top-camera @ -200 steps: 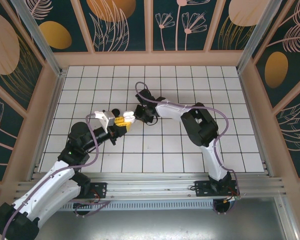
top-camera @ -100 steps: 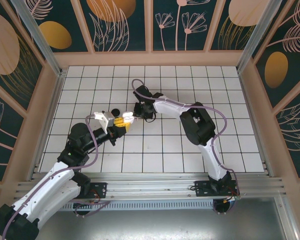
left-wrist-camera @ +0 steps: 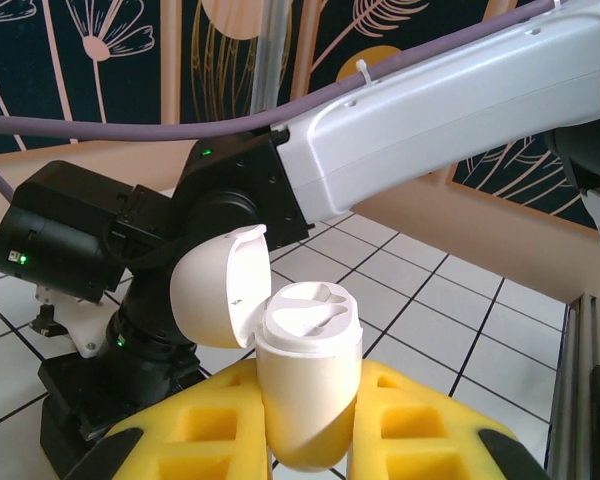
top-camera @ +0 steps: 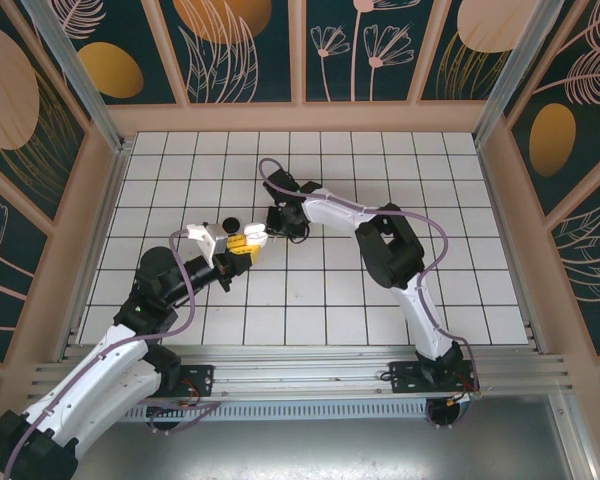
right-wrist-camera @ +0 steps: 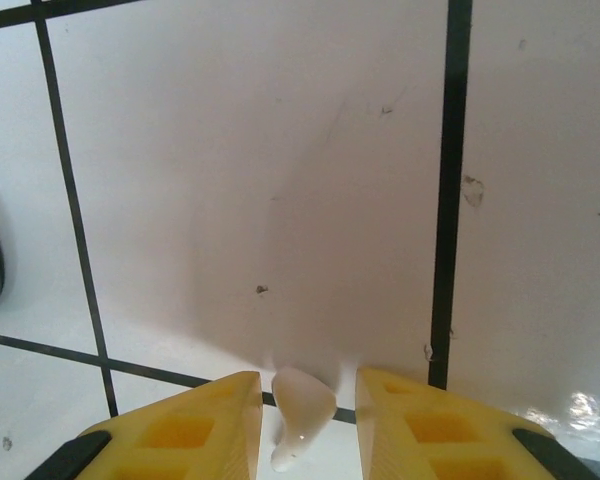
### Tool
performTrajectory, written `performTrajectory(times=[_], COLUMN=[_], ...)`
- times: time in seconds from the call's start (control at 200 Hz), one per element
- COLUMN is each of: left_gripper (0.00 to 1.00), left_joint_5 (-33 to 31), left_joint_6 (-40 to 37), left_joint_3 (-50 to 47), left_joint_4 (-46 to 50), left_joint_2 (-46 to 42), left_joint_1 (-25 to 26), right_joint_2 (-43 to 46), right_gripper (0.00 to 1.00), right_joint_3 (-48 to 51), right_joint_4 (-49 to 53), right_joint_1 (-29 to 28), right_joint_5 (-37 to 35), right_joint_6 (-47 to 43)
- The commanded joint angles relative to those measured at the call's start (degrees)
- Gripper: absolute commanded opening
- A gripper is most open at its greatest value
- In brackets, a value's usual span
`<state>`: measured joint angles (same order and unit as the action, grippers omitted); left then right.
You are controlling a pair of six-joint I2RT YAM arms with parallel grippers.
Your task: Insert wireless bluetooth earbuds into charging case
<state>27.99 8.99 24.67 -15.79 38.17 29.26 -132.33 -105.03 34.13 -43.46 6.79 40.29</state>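
Sockets (left-wrist-camera: 310, 312) are presented empty and upward for loading, as the white egg-shaped plastic charging case (left-wrist-camera: 308, 390), lid open, is clenched by the left yellow fingers (left-wrist-camera: 185, 440). A small white earbud-like piece (right-wrist-camera: 300, 410) is seen between the right yellow fingers (right-wrist-camera: 425, 425); whether it is gripped cannot be told.

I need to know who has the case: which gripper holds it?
The left gripper, its yellow fingers clamped on the open white charging case; the right gripper has a small white piece between its fingers.
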Motion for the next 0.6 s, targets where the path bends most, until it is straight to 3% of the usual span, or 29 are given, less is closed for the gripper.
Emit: performTrajectory(times=[0.0,0.335,0.596], left_gripper=[0.00,0.00,0.00], left_joint_5=[-0.05,-0.30,0.04], left_joint_6=[-1.01,-1.09,-1.87], left_joint_3=[-0.32,-0.80,-0.33], left_joint_4=[0.02,-0.01,0.91], left_joint_2=[-0.68,-1.15,-0.31], left_joint_1=[0.00,0.01,-0.02], right_joint_2=[-2.29,-5.74,-2.85], right_gripper=[0.30,0.19,0.12], right_joint_3=[-2.18,-8.22,-7.33], right_joint_4=[3.27,8.26,8.47], right_joint_1=[-0.50,-1.20,-1.45], right_joint_5=[-0.99,-1.38,-2.06], right_joint_6=[-1.42,-4.11,-6.50])
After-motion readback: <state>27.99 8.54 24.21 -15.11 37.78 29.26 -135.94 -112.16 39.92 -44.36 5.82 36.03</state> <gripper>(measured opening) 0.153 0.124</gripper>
